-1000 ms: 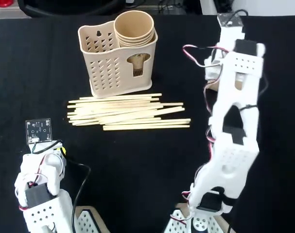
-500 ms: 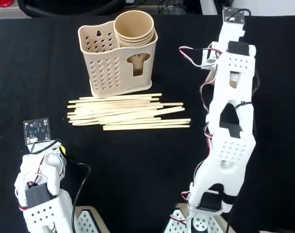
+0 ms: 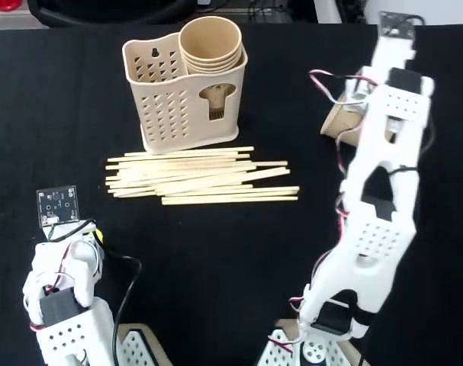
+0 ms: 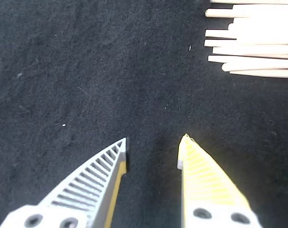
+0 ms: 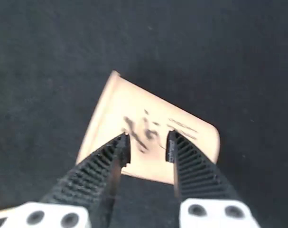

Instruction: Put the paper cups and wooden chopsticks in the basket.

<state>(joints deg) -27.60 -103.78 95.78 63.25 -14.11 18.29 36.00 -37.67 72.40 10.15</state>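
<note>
Black cloth covered the bench (image 3: 216, 259), with cables trailing along the back. Down at the left, the left end effector (image 4: 154, 139) sat low with its fingers spread apart and nothing between them, not far from the ends of the wooden chopsticks (image 3: 200, 177). Those lay in a loose pile just in front of the basket (image 3: 166, 114), which already had a stack of paper cups (image 3: 210, 42) in one compartment. Over on the right, one loose cup (image 5: 148, 109) lay on its side and the right end effector (image 5: 147, 140) hung right over it, fingers a little apart, not clamped. My worry: that gap looked narrower than the cup, so coming down could've squashed the wall or sent it rolling off.
</note>
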